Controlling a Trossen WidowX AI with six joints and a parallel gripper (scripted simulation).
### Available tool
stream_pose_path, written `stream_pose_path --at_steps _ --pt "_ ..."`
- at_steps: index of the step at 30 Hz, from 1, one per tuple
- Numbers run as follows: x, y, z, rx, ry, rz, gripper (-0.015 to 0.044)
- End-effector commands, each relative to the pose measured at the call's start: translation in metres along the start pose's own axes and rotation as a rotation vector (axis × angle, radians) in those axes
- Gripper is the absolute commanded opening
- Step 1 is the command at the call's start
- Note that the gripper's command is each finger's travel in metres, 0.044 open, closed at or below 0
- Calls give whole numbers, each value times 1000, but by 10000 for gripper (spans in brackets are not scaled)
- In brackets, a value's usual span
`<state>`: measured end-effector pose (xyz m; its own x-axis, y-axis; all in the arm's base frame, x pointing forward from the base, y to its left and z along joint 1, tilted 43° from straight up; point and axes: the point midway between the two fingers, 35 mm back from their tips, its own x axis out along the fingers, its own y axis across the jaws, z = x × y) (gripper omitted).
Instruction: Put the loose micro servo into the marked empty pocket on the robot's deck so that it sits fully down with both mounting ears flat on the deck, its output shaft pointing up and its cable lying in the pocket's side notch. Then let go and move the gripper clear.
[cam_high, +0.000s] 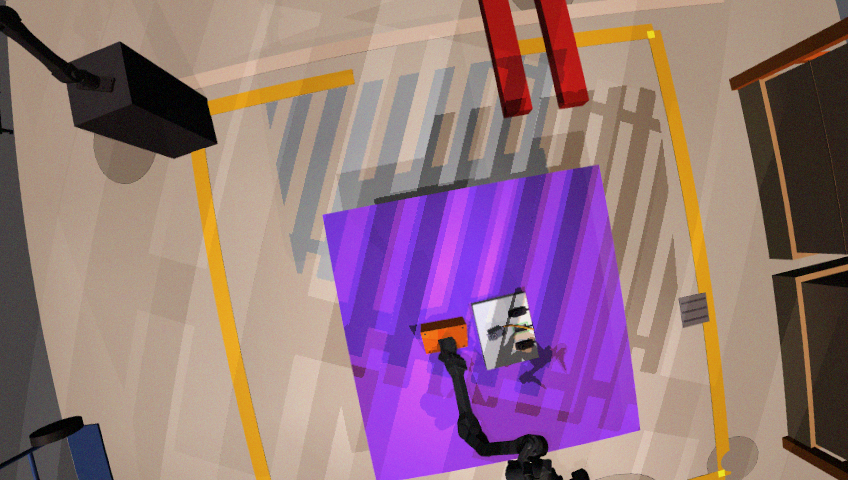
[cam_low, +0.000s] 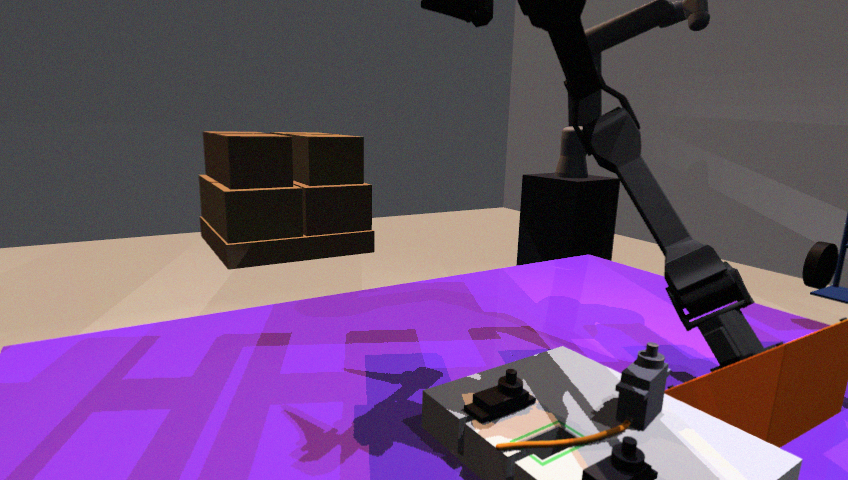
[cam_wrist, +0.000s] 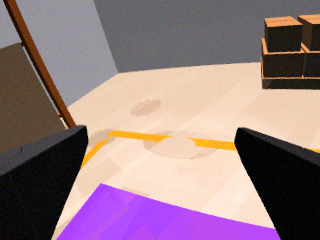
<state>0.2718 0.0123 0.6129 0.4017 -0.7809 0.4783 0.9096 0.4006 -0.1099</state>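
Note:
The loose micro servo (cam_high: 495, 333) (cam_low: 641, 392), dark grey, stands upright on top of the white deck (cam_high: 484, 312) (cam_low: 728, 443), shaft up, beside the pocket. Its orange cable (cam_high: 518, 326) (cam_low: 571, 442) runs across the green-outlined pocket (cam_low: 554, 436) toward the deck's edge. The pocket holds no servo. Two black servos (cam_high: 517, 311) (cam_high: 524, 344) (cam_low: 502, 399) (cam_low: 627, 460) sit in the deck on either side of it. My gripper (cam_wrist: 163, 134) is open and empty, with its fingers wide apart. It is raised high and away from the servo; the top and exterior views cut off its end.
An orange box (cam_high: 429, 342) (cam_low: 797, 386) stands beside the deck, near the arm's base. The purple mat (cam_high: 416, 249) (cam_low: 208, 368) lies under both. Farther off are stacked brown boxes (cam_low: 261, 160) (cam_wrist: 282, 65), red beams (cam_high: 505, 59) and a black pedestal (cam_high: 142, 107) (cam_low: 565, 220) bearing another arm.

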Motion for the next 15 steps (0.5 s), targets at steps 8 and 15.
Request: stream_pose_path --at_steps 8,15 --pt "-2 33 -2 -61 -44 68 190" --pt "-8 84 -15 -132 -75 190 6"
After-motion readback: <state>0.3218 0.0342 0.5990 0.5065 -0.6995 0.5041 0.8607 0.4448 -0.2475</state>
